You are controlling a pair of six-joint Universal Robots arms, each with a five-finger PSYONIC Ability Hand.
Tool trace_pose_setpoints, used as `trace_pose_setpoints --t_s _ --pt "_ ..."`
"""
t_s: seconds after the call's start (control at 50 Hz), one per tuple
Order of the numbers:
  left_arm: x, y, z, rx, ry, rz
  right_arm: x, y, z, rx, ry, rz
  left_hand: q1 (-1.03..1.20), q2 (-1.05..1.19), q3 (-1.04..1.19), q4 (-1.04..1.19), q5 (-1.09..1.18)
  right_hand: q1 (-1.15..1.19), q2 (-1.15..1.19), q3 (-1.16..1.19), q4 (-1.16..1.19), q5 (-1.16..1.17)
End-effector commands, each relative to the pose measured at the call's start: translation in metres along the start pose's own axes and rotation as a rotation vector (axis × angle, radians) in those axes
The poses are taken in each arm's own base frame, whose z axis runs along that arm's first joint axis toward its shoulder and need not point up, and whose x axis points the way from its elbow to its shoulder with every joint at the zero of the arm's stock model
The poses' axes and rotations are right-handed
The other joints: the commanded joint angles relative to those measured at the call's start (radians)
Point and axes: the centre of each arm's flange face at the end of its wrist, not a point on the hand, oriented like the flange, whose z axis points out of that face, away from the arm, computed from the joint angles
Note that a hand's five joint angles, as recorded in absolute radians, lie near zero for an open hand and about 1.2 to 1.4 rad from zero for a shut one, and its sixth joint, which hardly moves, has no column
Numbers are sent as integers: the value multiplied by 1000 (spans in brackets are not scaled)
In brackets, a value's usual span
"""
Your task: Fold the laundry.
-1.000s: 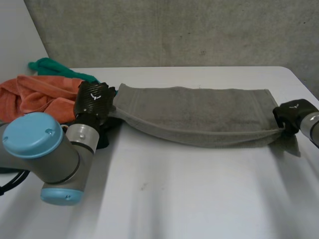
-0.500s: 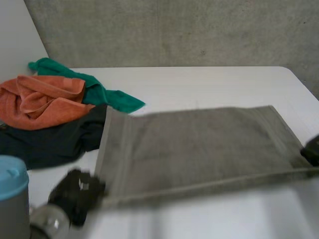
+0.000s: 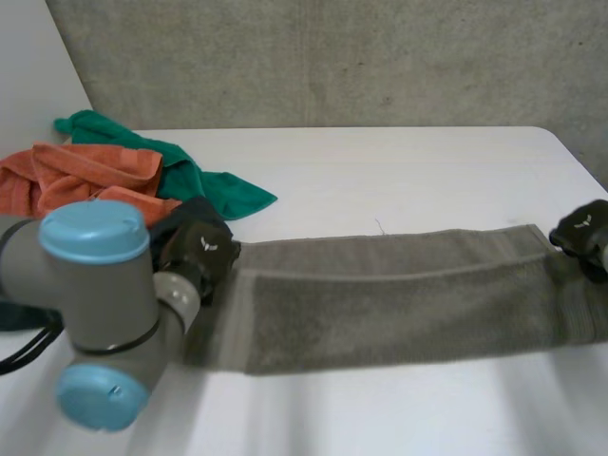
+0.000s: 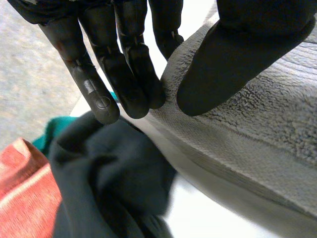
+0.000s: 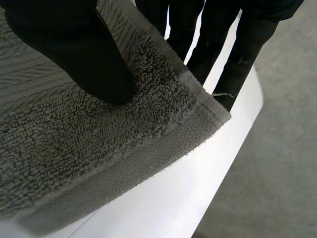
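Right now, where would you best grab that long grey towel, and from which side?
By its far corners, one from each short end. The grey towel is long and mid-fold; the left hand and right hand pinch there, thumb above, fingers below.

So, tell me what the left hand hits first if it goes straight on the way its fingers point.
Probably the dark garment, bunched just past the fingertips of the left hand, which pinches the grey towel at its edge; depth is uncertain.
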Motion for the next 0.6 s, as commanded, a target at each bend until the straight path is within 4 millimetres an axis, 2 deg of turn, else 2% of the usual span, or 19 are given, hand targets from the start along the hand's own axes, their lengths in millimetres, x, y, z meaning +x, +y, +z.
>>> trace_pose_setpoints --t_s 0.02,0.12,0.3,0.32,0.34,0.36,0.38,0.4,0.42,0.44,0.48,0.52,0.56,0.6 --pt "-7 -8 43 26 -110 -10 -3 -10 35 70 73 -35 253 194 201 195 210 275 213 203 199 214" --pt "-12 -13 70 37 -173 -18 -2 -20 55 118 124 -58 253 194 201 195 210 275 213 203 199 214" --pt "-10 -15 95 57 -203 54 -7 -27 89 160 173 -71 253 194 201 195 210 275 213 203 199 214" --pt "-10 -16 96 63 -203 60 -8 -28 91 162 177 -71 253 194 201 195 210 -146 -207 -217 -222 -206" --pt "-8 -17 95 64 -201 63 -11 -28 92 165 175 -73 253 194 201 195 210 -734 -796 -805 -810 -795" --pt "-6 -19 94 71 -190 77 -18 -32 94 170 170 -77 -758 -818 -810 -816 -801 -947 -1009 -1018 -1023 -1008" --pt "-4 -20 93 74 -184 79 -19 -33 94 170 172 -76 -969 -1028 -1021 -1027 -1012 -947 -1009 -1018 -1023 -1008" --pt "-3 -21 92 78 -180 82 -19 -34 93 169 172 -73 -757 -816 -809 -815 -800 -947 -1009 -1018 -1023 -1008" --pt "-1 -23 91 81 -179 83 -18 -39 91 179 176 -68 -698 -758 -750 -757 -741 -947 -1009 -1018 -1023 -1008" --pt "4 -26 89 91 -171 81 -16 -40 89 181 180 -59 -969 -1028 -1021 -1027 -1012 -947 -1009 -1018 -1023 -1008" --pt "8 -34 84 113 -169 75 -9 -45 84 191 192 -26 -945 -1004 -997 -1003 -988 -947 -1009 -1018 -1023 -1008" --pt "12 -40 79 124 -167 75 6 -48 72 204 213 60 -969 -1028 -1021 -1027 -1012 -947 -1009 -1018 -1023 -1008" --pt "7 -44 75 126 -178 69 15 -46 62 211 211 136 -969 -1028 -1021 -1027 -1012 -947 -1009 -1018 -1023 -1008" --pt "-4 -49 66 127 -197 58 27 -43 44 220 195 253 -969 -1028 -1021 -1027 -1012 -947 -1009 -1018 -1023 -1008"
